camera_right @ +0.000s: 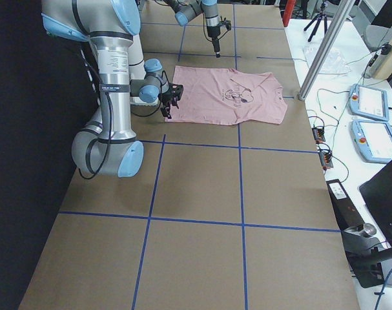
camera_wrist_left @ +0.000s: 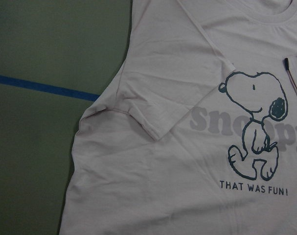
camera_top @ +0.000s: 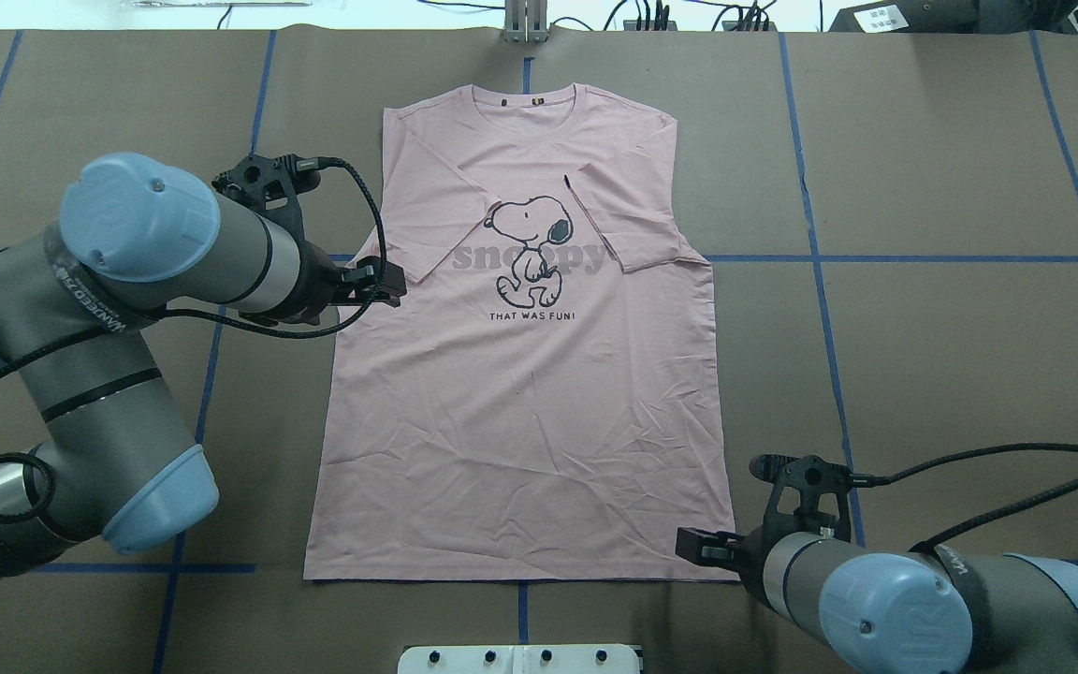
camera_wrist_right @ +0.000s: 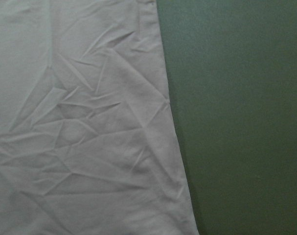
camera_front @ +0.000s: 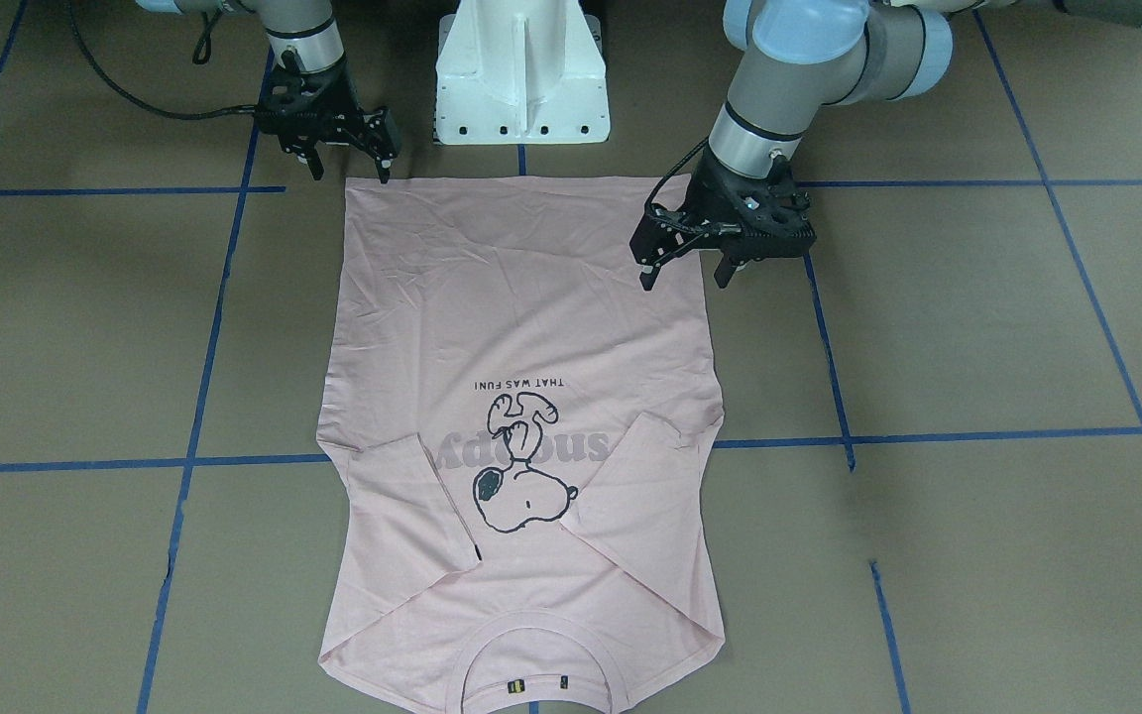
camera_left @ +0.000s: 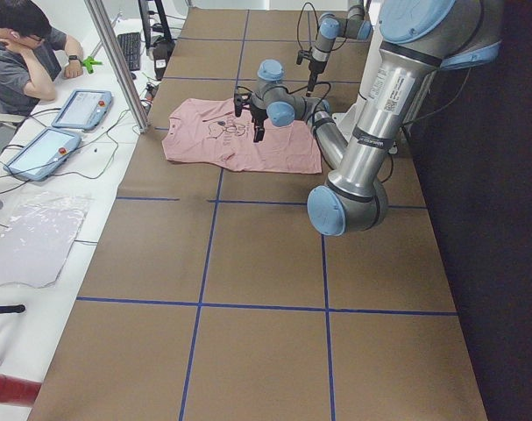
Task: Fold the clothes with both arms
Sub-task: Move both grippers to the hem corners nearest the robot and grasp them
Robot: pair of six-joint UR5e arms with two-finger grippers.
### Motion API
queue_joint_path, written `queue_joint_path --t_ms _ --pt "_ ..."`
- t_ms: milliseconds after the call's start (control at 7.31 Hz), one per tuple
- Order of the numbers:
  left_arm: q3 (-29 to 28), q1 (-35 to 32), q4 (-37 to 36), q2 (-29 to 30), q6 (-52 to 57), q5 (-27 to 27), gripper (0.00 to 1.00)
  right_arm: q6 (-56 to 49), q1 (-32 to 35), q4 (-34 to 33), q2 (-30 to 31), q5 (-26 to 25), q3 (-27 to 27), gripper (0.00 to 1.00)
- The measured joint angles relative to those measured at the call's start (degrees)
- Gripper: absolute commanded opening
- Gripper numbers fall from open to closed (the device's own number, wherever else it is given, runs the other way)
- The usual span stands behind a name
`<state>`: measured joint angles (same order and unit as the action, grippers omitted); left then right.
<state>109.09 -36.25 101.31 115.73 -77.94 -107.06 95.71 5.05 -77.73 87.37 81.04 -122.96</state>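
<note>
pink tee [camera_front: 521, 327] flat; l gripper [camera_front: 684, 281], r gripper [camera_front: 351, 176] jaws apart

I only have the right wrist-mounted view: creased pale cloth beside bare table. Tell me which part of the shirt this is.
Observer: It is the side edge just above the hem, on the robot's right, of the pale pink short-sleeved Snoopy T-shirt. The right arm's black two-finger pincer hangs open by it.
Operator: Now report the left pincer.
Observer: The left pincer is open too. It is over the shirt's side edge on the robot's left and holds nothing.
Operator: Give me the sleeves.
Observer: Both sleeves lie folded inward over the chest.
</note>
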Motion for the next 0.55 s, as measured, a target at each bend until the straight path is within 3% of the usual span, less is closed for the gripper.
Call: queue_joint_path --t_ms 547 --pt "-0.3 0.4 0.1 -0.4 0.0 0.0 1.0 0.8 -1.9 1.8 0.8 -0.7 3.3 0.95"
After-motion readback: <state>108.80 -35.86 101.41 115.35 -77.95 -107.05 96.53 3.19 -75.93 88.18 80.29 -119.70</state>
